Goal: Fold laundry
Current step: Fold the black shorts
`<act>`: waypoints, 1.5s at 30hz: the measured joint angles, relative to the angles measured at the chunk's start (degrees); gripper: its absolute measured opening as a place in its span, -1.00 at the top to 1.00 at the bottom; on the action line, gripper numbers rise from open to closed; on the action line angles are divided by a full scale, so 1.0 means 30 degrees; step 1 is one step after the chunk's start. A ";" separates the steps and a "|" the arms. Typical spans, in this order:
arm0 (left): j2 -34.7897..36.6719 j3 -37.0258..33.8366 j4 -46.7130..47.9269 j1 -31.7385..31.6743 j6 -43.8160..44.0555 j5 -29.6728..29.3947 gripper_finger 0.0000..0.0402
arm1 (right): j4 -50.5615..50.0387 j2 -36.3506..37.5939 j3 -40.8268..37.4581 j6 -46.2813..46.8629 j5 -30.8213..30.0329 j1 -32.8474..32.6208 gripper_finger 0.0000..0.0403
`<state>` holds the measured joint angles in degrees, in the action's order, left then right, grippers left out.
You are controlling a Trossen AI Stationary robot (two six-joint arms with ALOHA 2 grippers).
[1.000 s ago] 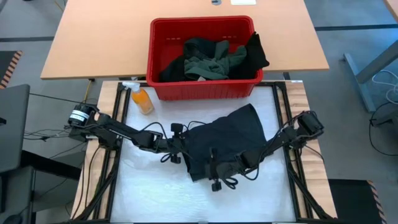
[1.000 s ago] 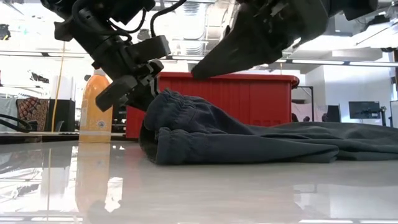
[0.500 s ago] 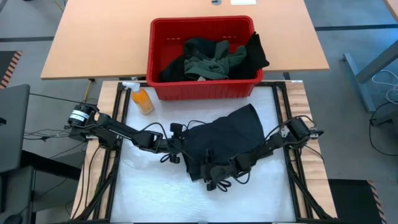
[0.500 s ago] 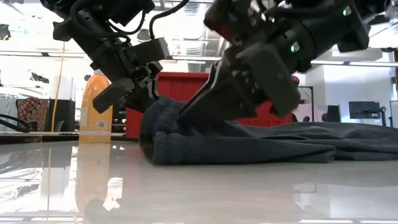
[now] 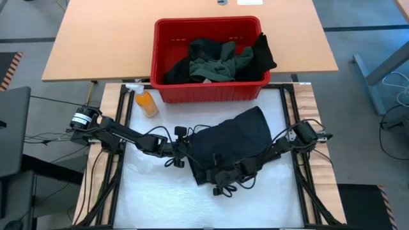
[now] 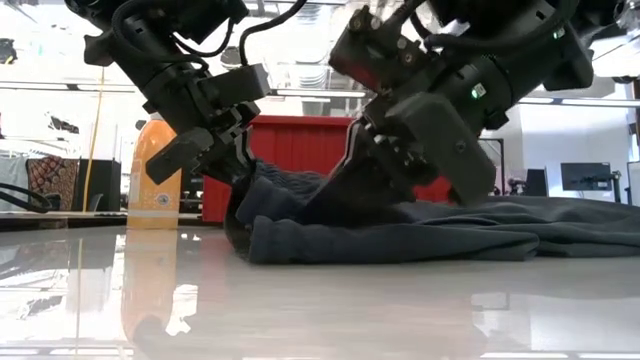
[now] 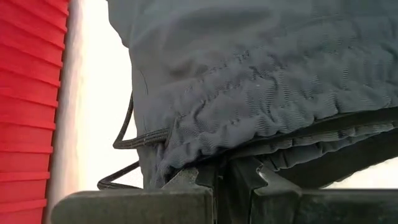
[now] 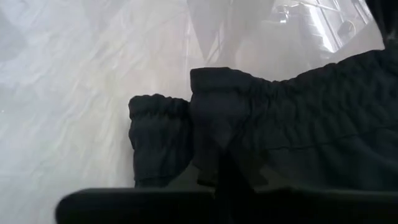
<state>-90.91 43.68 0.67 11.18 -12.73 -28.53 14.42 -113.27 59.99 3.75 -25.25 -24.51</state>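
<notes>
- Lying flat on the white worktop (image 5: 153, 198) nearest the arms' side is a black drawstring garment (image 5: 236, 144), its gathered waistband toward the left and its cord trailing out beside it.
- Pinching the near edge of that waistband, the right tool (image 5: 220, 176) has its fingers pressed together on a fold of the cloth; the right wrist view shows the dark fabric bunched just ahead of the fingers.
- Gripping the waistband's far corner, the left tool (image 5: 184, 151) is likewise clamped shut on the black drawstring garment, with the elastic hem and cord right at its fingertips in the left wrist view.
- Standing upright beyond the left arm, near the worktop's far left corner, is an orange spray bottle (image 5: 146, 101).
- Just behind the garment sits a red plastic basket (image 5: 167, 76), on the edge of a wooden table (image 5: 102, 38).
- Heaped inside the basket is more laundry: a dark green shirt (image 5: 217, 64) in the middle, with black pieces (image 5: 263, 54) draped to either side, one hanging over the right rim.
</notes>
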 joint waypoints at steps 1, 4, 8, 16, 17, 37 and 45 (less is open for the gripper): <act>0.0000 0.0000 0.0013 0.0000 0.0061 0.0000 1.00 | 0.0073 0.0080 0.0000 -0.0108 0.0029 -0.0041 0.86; 0.0000 0.0000 0.0122 0.0000 0.0168 0.0007 1.00 | -0.0234 0.0726 -0.0010 -0.0356 0.0079 -0.0180 0.86; 0.0000 -0.0007 0.0408 0.0000 0.0175 0.0000 1.00 | -0.1819 0.2102 0.0349 -0.0720 0.0334 -0.0443 0.86; 0.0000 -0.0007 0.0534 0.0007 0.0175 0.0029 1.00 | -0.4489 0.2872 0.0554 0.0179 0.1238 -0.1185 0.86; 0.0000 -0.0007 0.0558 0.0007 0.0175 0.0026 1.00 | -0.4681 0.2786 0.0554 0.0613 0.1238 -0.1249 0.86; -0.0051 -0.0007 0.0870 0.0007 0.1029 0.0409 1.00 | -0.4860 0.2345 0.0554 0.0730 0.2020 -0.1938 0.59; -0.0051 -0.0022 0.0867 0.0000 0.1474 0.0581 1.00 | -0.3779 0.2345 0.0554 -0.0876 0.2129 -0.1991 0.18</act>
<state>-91.07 43.62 3.27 11.18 -8.31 -26.79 3.08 -106.24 61.65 1.12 -18.87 -30.49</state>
